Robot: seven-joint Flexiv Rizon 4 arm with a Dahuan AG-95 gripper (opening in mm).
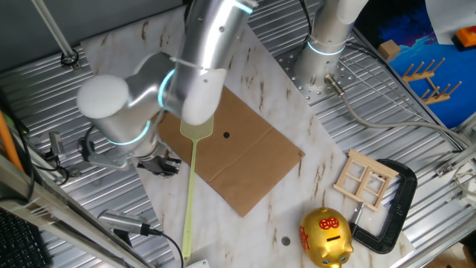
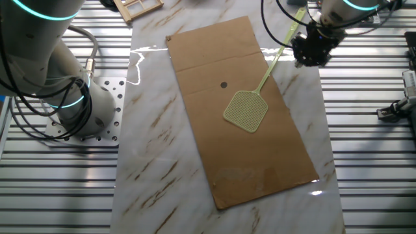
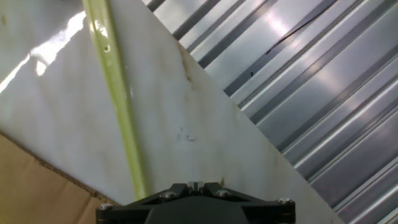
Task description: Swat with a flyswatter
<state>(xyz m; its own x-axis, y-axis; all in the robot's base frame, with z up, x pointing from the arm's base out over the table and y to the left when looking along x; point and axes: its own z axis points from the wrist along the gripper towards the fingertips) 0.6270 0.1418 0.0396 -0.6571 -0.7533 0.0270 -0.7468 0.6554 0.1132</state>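
One pale yellow-green plastic flyswatter (image 2: 249, 106) is the whole job here, and I'd say I'm at the reaching stage, not swatting yet. Its square mesh head lies flat on the brown cardboard sheet (image 2: 242, 156), just beside a small dark dot (image 2: 224, 84) that I'm guessing is the target. The long thin handle runs off the cardboard over the white marble-look table (image 2: 151, 169) toward me.

My gripper (image 2: 314, 47) hovers beside the handle, partway along it. My jaws are closed; the hand view shows the black base of the hand, with the handle passing to one side of it rather than down the middle.

So next move, as I read it: line up over that handle, come down, clamp on. It's a skinny, glossy, probably bendy rod lying flat on a slick table, so a centred, low grip matters or it'll skid away.

Ribbed metal surrounds the table.
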